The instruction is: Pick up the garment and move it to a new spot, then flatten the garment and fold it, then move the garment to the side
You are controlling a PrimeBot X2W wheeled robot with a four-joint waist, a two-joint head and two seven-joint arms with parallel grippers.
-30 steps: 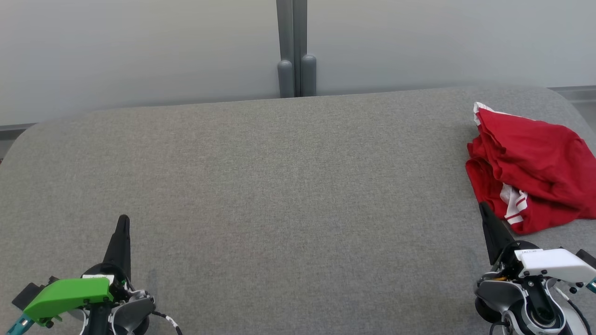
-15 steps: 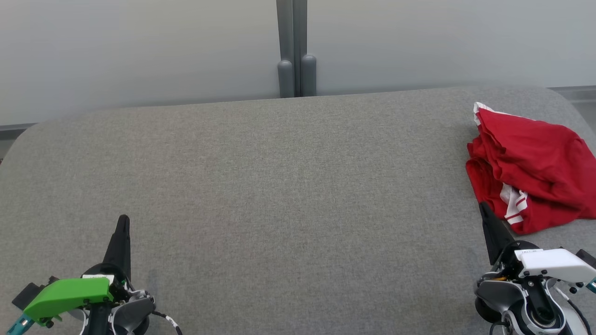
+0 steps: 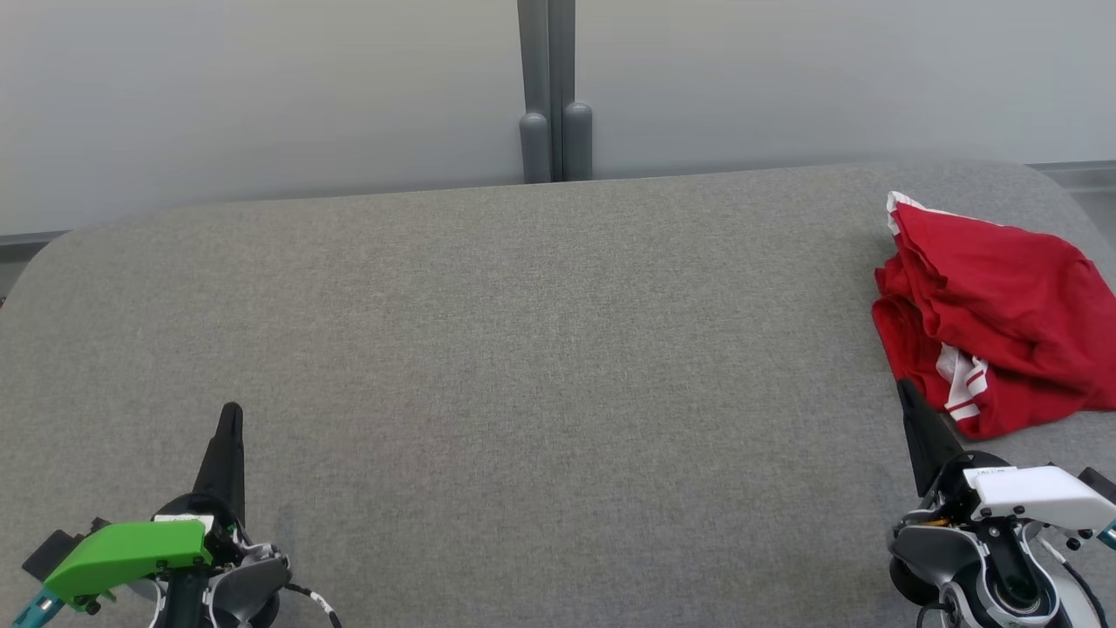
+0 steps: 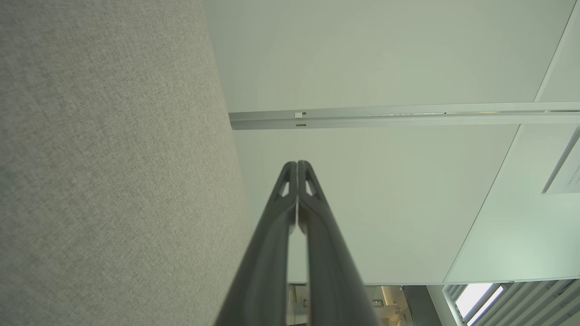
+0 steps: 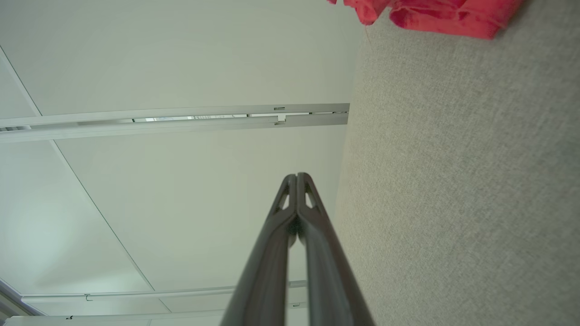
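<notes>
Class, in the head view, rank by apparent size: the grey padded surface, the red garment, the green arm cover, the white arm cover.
1. grey padded surface
2. red garment, partly cut off at the edge
3. green arm cover and white arm cover: look alike, so unranked

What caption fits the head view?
Crumpled red garment lies far right on grey surface; left gripper and right gripper rest shut.

Bright, even, diffuse light — hardly any shadows, no glare — sharp throughout, wrist views slightly wide-angle bent.
</notes>
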